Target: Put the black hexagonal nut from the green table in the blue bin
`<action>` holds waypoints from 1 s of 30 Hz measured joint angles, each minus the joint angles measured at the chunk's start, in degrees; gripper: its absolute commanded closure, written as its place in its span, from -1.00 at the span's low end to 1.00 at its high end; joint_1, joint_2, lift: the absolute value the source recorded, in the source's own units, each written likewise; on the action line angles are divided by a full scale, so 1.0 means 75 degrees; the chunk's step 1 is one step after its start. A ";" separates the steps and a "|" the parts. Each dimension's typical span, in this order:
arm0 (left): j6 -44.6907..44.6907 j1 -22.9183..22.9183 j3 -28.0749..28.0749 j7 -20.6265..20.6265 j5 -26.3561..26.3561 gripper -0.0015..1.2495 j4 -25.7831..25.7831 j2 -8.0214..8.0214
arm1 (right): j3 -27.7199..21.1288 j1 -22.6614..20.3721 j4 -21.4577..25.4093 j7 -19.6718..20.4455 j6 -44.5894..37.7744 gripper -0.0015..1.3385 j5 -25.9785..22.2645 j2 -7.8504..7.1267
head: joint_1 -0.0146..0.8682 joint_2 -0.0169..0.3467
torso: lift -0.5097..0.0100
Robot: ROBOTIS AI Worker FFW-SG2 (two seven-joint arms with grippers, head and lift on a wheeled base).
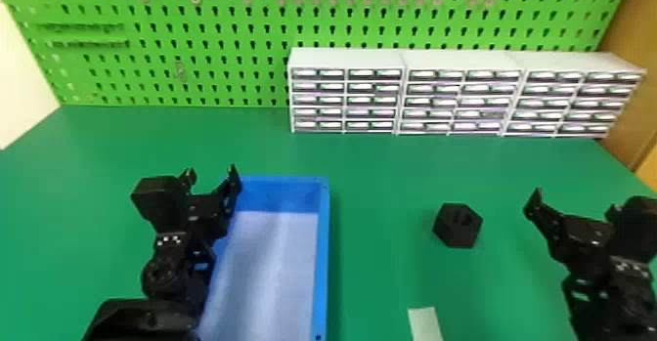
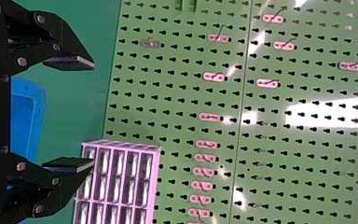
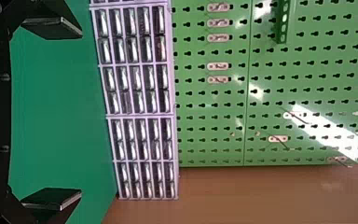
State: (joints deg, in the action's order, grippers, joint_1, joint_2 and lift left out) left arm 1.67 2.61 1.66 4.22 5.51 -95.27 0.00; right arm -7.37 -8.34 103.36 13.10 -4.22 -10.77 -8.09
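Note:
The black hexagonal nut rests on the green table, to the right of the blue bin. My left gripper is over the bin's left side in the head view, open and holding nothing; its spread fingers also show in the left wrist view, the gripper facing the pegboard with a corner of the bin beside it. My right gripper stands to the right of the nut, apart from it. In the right wrist view the right gripper is open, nothing between its fingers.
White drawer cabinets stand along the table's back edge, against the green pegboard with its metal hooks. A pale strip lies near the front, between the bin and the right arm. A brown wooden panel is at the right.

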 measured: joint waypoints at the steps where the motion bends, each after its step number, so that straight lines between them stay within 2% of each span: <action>1: 0.0000 -0.0004 0.0000 0.0000 -0.0004 -0.18 0.0000 0.0000 | -0.0001 0.0002 0.0000 0.0000 -0.0001 -0.84 -0.0002 0.0000 | 0.52 -0.59 | 0.59; 19: 0.0000 -0.0013 -0.0011 0.0000 -0.0032 -0.18 0.0000 0.0000 | -0.0037 0.0089 0.0042 -0.0025 -0.0308 -0.84 -0.0148 -0.0071 | 0.52 -0.59 | 0.59; 24: 0.0000 -0.0009 -0.0018 0.0000 -0.0031 -0.18 0.0000 0.0000 | -0.0088 0.0171 0.0217 -0.0285 -0.0838 -0.84 -0.0173 -0.0116 | 0.52 -0.59 | 0.59; 30: 0.0000 -0.0009 -0.0004 -0.0001 -0.0035 -0.18 0.0000 0.0000 | -0.0273 0.0367 0.0551 -0.0840 -0.2194 -0.84 -0.0256 -0.0162 | 0.52 -0.59 | 0.59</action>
State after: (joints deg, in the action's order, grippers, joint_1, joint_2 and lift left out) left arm 1.67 2.55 1.63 4.21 5.24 -95.27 0.00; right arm -9.42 -5.59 107.49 6.80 -20.67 -12.69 -9.30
